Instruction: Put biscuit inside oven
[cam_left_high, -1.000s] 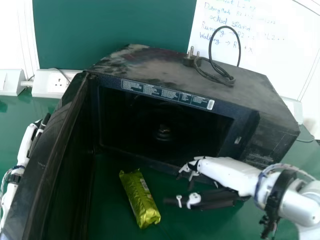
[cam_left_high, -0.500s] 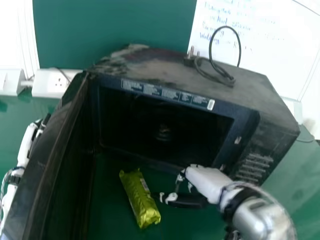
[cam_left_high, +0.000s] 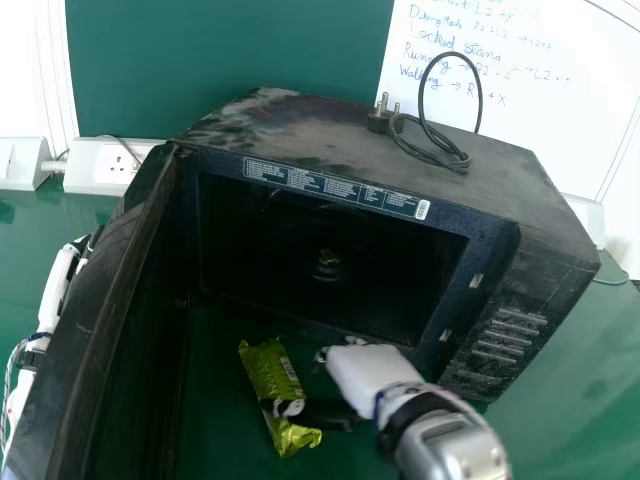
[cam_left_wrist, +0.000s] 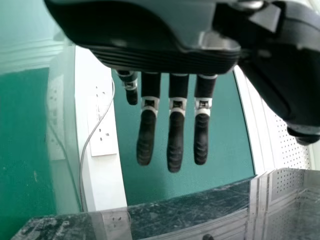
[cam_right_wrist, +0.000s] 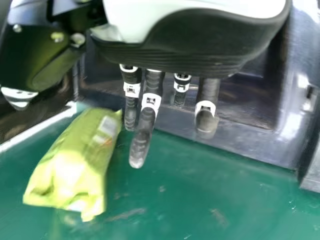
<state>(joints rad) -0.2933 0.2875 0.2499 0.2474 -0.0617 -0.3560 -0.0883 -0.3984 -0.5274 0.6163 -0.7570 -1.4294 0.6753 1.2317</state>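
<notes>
The green biscuit packet (cam_left_high: 270, 375) lies on the table before the oven (cam_left_high: 330, 250), whose door stands wide on the left. My right hand (cam_left_high: 368, 378) is low at the packet's right side, one dark digit crossing over the packet's lower part. Seen from the right wrist, the hand (cam_right_wrist: 175, 50) has its fingers extended beside the packet (cam_right_wrist: 75, 160), not curled round it; contact is unclear. Beyond the door, my left hand (cam_left_high: 68, 272) stays at the far left; in the left wrist view the hand (cam_left_wrist: 175, 125) has straight fingers.
The oven door (cam_left_high: 110, 310) rises between the left arm and the packet. A black cable with its plug (cam_left_high: 430, 150) rests on the oven's top. White socket boxes (cam_left_high: 105, 167) stand behind at the left, and a whiteboard (cam_left_high: 540, 110) is at the back right.
My right hand has moved left from beside the oven's front to the packet, and one digit now overlaps it. The packet and my left hand look unmoved.
</notes>
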